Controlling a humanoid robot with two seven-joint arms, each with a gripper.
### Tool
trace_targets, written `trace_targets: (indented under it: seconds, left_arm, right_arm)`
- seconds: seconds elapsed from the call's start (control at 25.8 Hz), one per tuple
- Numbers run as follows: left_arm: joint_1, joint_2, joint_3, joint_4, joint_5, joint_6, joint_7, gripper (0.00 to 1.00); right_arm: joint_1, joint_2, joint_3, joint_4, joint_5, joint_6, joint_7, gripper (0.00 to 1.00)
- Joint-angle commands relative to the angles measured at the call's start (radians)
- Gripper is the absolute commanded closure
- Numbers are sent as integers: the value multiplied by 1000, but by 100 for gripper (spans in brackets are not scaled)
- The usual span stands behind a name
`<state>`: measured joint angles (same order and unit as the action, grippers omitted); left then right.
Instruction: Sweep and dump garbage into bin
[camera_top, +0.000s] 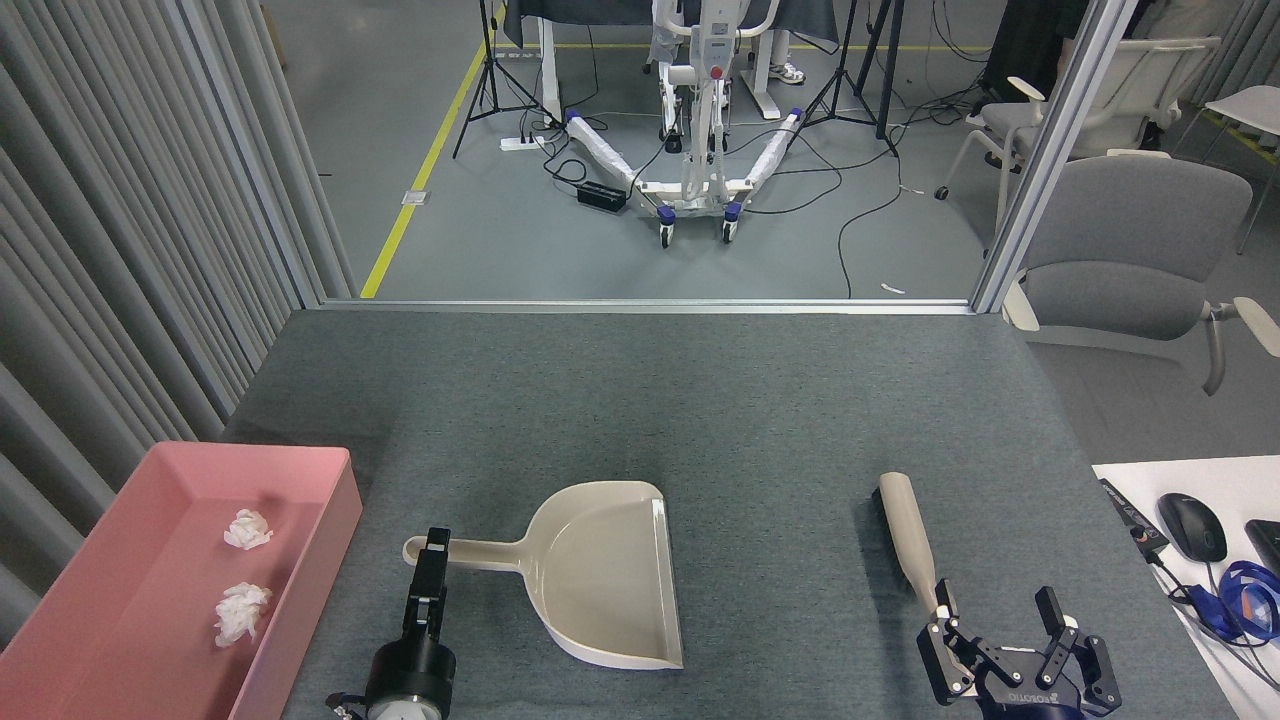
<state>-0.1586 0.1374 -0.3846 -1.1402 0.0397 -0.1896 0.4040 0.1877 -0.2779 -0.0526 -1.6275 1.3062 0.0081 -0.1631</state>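
Two crumpled white wads of garbage (247, 528) (243, 612) lie inside the pink bin (150, 570) at the table's front left. The beige dustpan (610, 575) rests flat on the grey table, its mouth facing right and its handle pointing left. My left gripper (433, 556) is shut on that handle near its end. A beige brush (906, 530) lies to the right of the dustpan. Just below the brush's near end, my right gripper (998, 612) stands open with nothing between its fingers.
The grey felt table (700, 400) ends at a metal rail at the back. Grey curtains hang on the left. A white desk (1230, 490) with a mouse and cables adjoins the front right. A grey chair (1130, 250) stands beyond the right corner.
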Motion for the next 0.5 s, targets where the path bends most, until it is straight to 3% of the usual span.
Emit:
trace_targets:
  seconds: [0.0, 0.12, 0.19, 0.31, 0.46]
  left_arm:
    - [27, 2, 0, -15, -3, -1, -2, 0]
    - [86, 7, 0, -79, -18, 15, 4, 0]
    - [129, 24, 0, -127, -95, 22, 12, 0]
    - [205, 65, 3, -271, -380, 58, 35, 0]
    - [277, 100, 7, -464, -862, 251, 84, 0]
  right_arm:
    - [1, -6, 0, -8, -10, -8, 1, 2]
    - [1, -9, 0, -8, -13, 0, 1, 2]
    - [1, -11, 0, -8, -15, 7, 1, 2]
    - [-1, -7, 3, -8, -15, 36, 2, 2]
    - [6, -9, 7, -9, -13, 35, 2, 2]
